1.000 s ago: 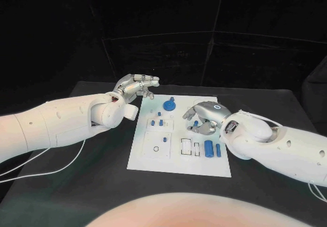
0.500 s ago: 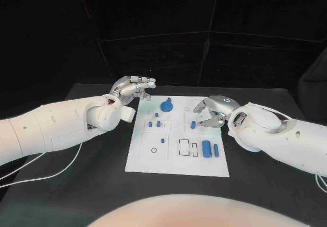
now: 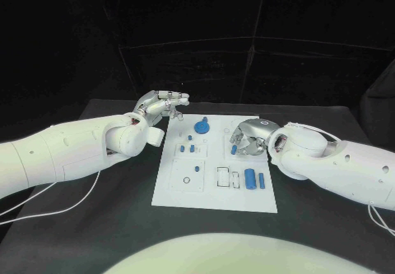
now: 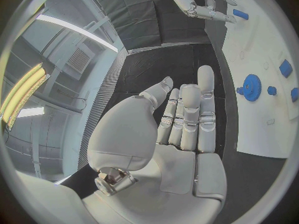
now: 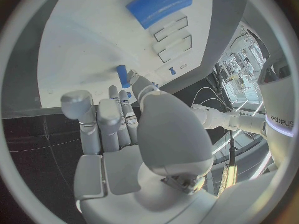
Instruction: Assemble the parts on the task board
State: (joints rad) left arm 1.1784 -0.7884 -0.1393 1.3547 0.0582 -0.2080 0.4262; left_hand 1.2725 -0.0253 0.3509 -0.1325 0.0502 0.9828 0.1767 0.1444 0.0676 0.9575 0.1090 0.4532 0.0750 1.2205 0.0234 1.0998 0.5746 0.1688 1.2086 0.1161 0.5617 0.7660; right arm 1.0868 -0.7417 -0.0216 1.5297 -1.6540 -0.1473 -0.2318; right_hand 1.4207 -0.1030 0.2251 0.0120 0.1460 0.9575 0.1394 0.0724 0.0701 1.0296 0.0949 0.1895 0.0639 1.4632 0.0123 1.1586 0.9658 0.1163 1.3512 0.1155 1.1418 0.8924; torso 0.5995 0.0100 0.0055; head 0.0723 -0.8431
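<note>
The white task board [image 3: 177, 194] lies in the middle of the black table. On it are a blue gear [image 3: 201, 125] [image 4: 251, 87], several small blue pegs [image 3: 193, 149], a thick blue cylinder [image 3: 249, 177] [image 5: 159, 5] and a thin blue bar [image 3: 262, 181]. My right hand [image 3: 247, 137] hovers over the board's right side, its fingertips [image 5: 134, 78] right by a short blue peg [image 3: 234, 149] [image 5: 122, 76]. Its thumb stands apart and it holds nothing. My left hand [image 3: 162, 103] [image 4: 187, 119] hangs off the board's far left corner, fingers straight, holding nothing.
Two rectangular slots [image 3: 224, 177] and a small ring mark [image 3: 186, 180] lie on the board's near half. Bare black table [image 3: 99, 228] runs along both sides of the board and in front of it. A dark backdrop closes off the far edge.
My right hand, drawn back toward the board's right edge half a second ago, has come down over the short blue peg again. My left hand has hardly moved.
</note>
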